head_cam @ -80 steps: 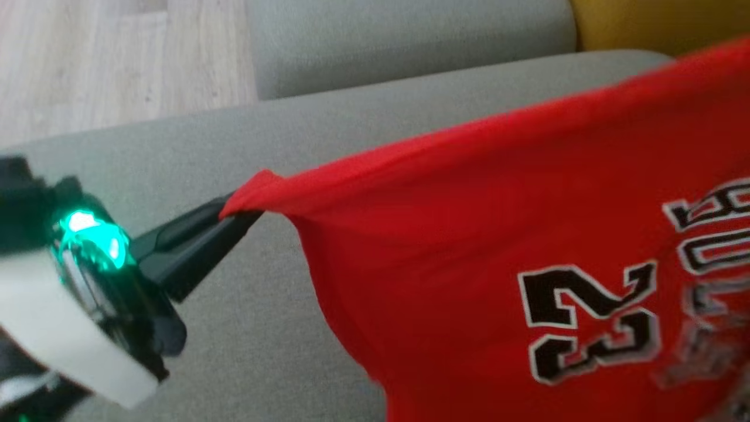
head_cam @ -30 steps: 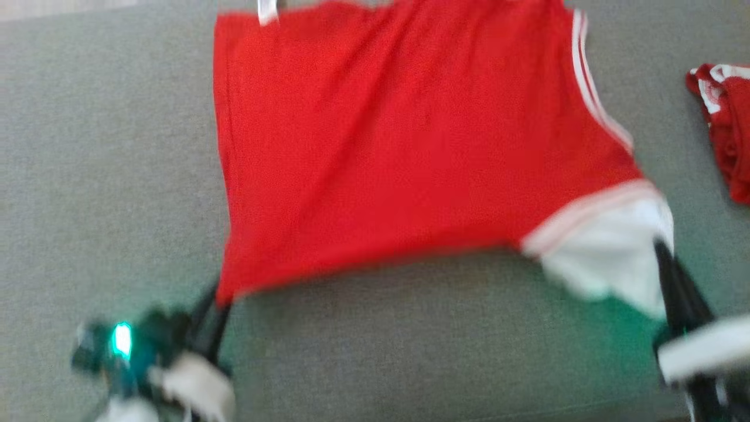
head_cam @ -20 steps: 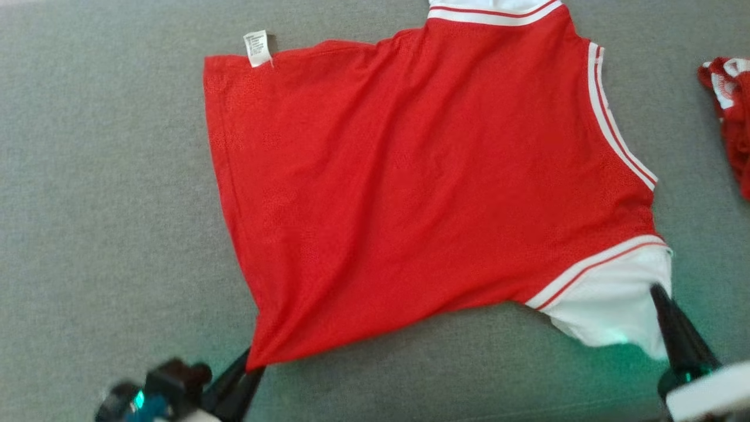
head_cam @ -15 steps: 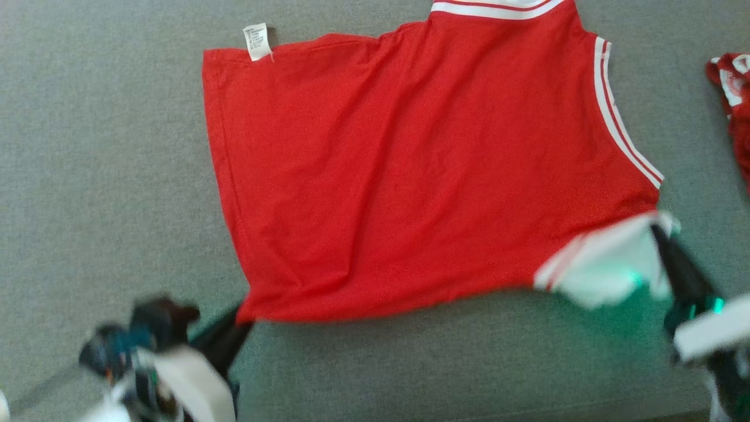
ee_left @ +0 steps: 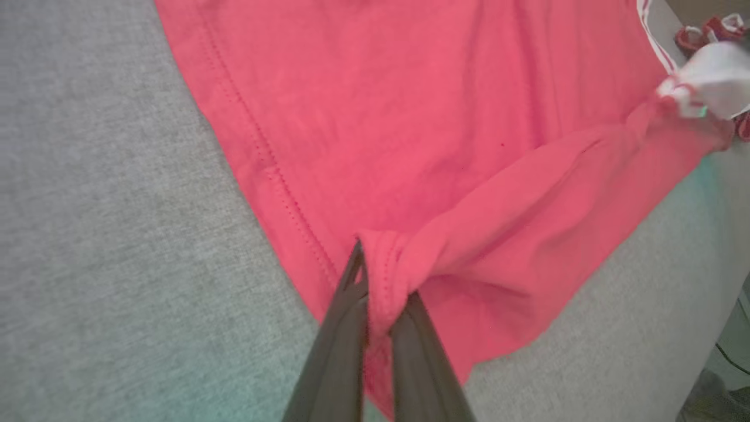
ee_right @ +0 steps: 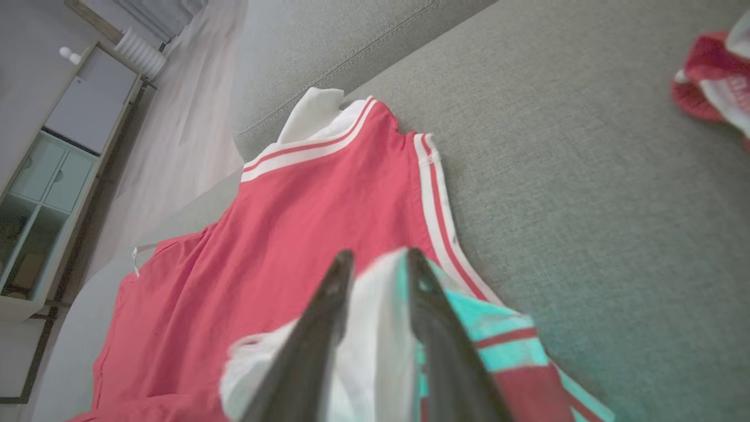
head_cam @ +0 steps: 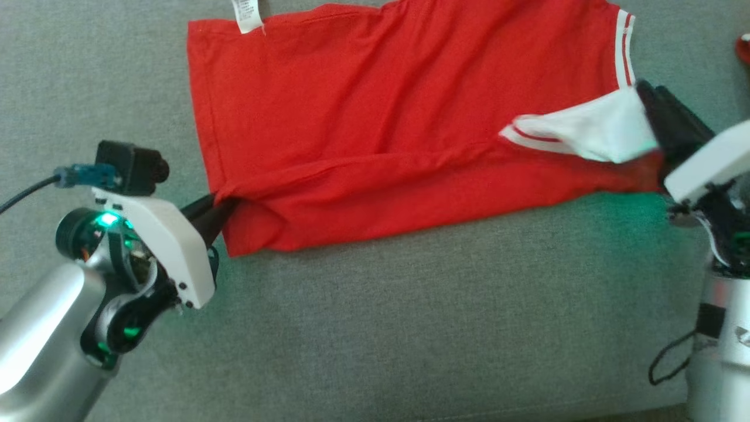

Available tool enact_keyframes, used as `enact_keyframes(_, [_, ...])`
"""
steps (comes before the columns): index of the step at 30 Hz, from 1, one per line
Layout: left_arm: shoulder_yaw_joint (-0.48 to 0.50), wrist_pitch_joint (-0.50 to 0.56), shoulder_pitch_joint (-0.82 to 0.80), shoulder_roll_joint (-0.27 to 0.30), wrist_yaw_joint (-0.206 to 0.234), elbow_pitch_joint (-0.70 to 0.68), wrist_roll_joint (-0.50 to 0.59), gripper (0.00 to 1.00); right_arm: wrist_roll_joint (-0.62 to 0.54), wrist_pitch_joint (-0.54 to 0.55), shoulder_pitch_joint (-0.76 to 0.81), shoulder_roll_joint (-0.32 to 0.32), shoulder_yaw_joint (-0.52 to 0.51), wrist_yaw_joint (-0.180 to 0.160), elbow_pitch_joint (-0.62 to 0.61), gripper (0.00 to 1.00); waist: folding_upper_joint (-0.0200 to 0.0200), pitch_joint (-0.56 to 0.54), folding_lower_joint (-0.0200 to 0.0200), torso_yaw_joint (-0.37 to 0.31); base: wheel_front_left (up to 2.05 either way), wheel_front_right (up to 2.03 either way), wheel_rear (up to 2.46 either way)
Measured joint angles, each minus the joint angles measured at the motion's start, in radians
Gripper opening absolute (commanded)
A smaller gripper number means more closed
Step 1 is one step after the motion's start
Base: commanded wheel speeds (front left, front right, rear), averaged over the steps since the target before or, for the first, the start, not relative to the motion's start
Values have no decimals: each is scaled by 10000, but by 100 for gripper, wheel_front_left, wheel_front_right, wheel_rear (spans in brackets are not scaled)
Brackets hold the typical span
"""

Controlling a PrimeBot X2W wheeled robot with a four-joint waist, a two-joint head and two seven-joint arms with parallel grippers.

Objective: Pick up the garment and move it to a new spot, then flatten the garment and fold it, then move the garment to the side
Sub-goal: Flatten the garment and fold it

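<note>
The red garment (head_cam: pixel 375 117) with white striped trim lies spread on the grey sofa seat (head_cam: pixel 410 322), its near edge lifted and doubled over toward the back. My left gripper (head_cam: pixel 220 205) is shut on the bunched red hem corner (ee_left: pixel 387 275) at the garment's left end. At the right end, my right gripper (head_cam: pixel 641 97) is at the white sleeve (head_cam: pixel 592 132). In the right wrist view its fingers (ee_right: pixel 328 305) stand slightly apart, with the white cloth (ee_right: pixel 375 328) between them. The garment's far white collar (ee_right: pixel 310 111) rests against the sofa back.
A second crumpled red and white garment (ee_right: pixel 712 76) lies further right on the seat. A white care label (head_cam: pixel 247 14) sticks out of the garment's far left corner. Beyond the sofa stands a pale cabinet (ee_right: pixel 58 152) on a light floor.
Both grippers have carried the garment's near edge down and away, laying a fold over the body. The right fingers, shut before, have parted. The head camera has also shifted.
</note>
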Motion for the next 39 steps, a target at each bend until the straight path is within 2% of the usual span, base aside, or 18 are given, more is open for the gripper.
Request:
enact_keyframes(3, [117, -136, 32, -27, -6, 125, -75, 100, -61, -337, -63, -15, 328, 0, 128, 100, 0, -30, -1, -69, 0, 0, 0])
enact_keyframes(6, [209, -529, 497, 65, 71, -261, -96, 100, -431, -675, 225, -17, 679, 0, -391, 100, 0, -142, -2, -142, 0, 0, 0])
enact_keyframes(8, [364, -943, 1151, 134, 309, -740, -63, 100, -984, -871, 650, -69, 857, 0, -953, 100, 1, -224, -4, -195, 0, 0, 0])
enact_keyframes(11, [585, -1521, 2240, 123, 721, -1390, -211, 100, -1651, -1024, 1585, -508, 1026, 0, -1498, 100, 0, -276, -6, -222, 0, 0, 0])
enact_keyframes(16, [571, -2144, 2873, -52, 1189, -1308, 58, 100, -2665, -1183, 2565, -1164, 1170, 0, -1352, 100, 0, -124, -5, -167, 0, 0, 0])
enact_keyframes(23, [441, -2378, 2570, -629, 1041, -593, 180, 100, -3323, -1315, 2036, -1289, 1220, 0, -196, 100, 0, -20, -4, 5, 0, 0, 0])
enact_keyframes(30, [63, -2236, 1932, -1011, 640, 167, 182, 100, -3294, -915, 1504, -1404, 1607, 0, 788, 100, 1, -129, -5, 62, 0, 0, 0])
enact_keyframes(31, [6, -2194, 1873, -1014, 604, 249, 186, 92, -3216, -897, 1459, -1471, 1699, 0, 865, 100, 0, -149, -4, 58, 0, 0, 0])
enact_keyframes(32, [-56, -2188, 1806, -1024, 602, 318, 186, 46, -3101, -878, 1412, -1530, 1766, 0, 959, 100, 1, -178, -4, 50, 0, 0, 0])
enact_keyframes(33, [-96, -2186, 1776, -1047, 585, 378, 186, 8, -2989, -813, 1358, -1569, 1827, 0, 1028, 52, 0, -213, -4, 39, 0, 0, 0])
enact_keyframes(34, [-151, -2113, 1760, -1049, 487, 430, 186, 0, -2888, -802, 1345, -1590, 1870, 0, 1072, 0, 1, -250, -4, 27, 0, 0, 0])
enact_keyframes(39, [-259, -1898, 1851, -917, 161, 552, 46, 0, -2197, -393, 1403, -1933, 2192, 0, 1129, 0, 0, -568, -3, 16, 0, 0, 0])
